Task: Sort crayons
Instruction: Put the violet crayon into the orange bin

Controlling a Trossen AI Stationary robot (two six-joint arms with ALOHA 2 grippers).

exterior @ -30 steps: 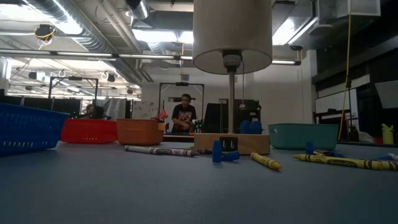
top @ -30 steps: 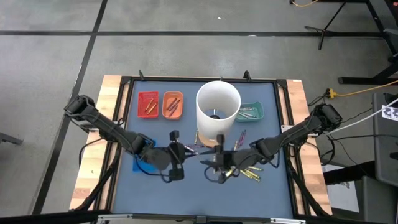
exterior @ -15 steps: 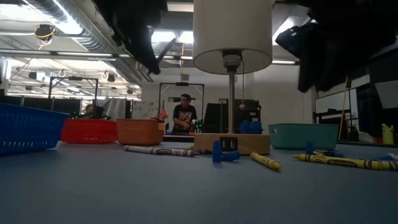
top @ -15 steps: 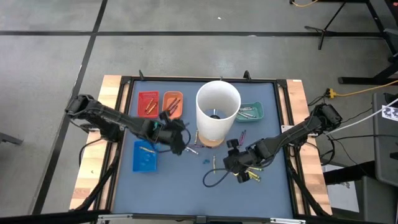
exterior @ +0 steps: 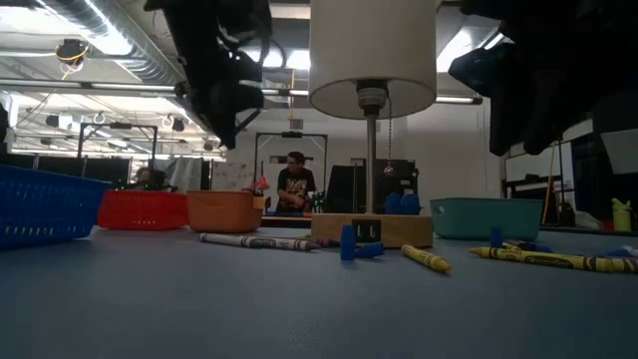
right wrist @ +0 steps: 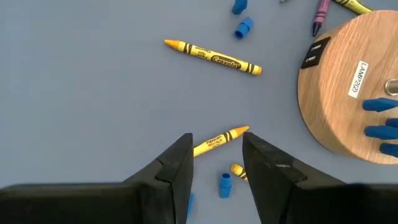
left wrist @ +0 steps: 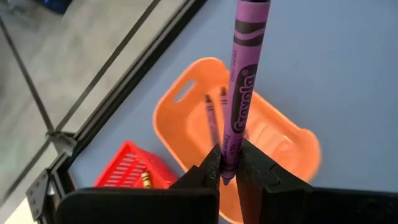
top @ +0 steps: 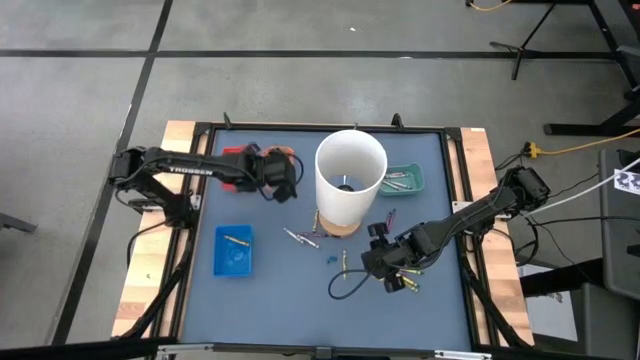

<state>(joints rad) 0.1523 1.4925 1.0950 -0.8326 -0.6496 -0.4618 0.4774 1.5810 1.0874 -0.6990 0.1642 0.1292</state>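
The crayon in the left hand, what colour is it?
Purple. The crayon is pinched at its lower end by the left hand, above the orange tray; the left wrist view shows it best.

The purple crayon (left wrist: 239, 93) read "Crayola" along its wrapper, and a white sticker on the round wooden lamp base (right wrist: 348, 87) read "LAMP2(2)".

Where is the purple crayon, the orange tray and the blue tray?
Purple paper-wrapped crayon (left wrist: 241, 99), left wrist view, on its label.
Orange plastic tray (left wrist: 277, 134), left wrist view, on its floor.
Blue plastic tray (top: 233, 256), high view, on its floor.
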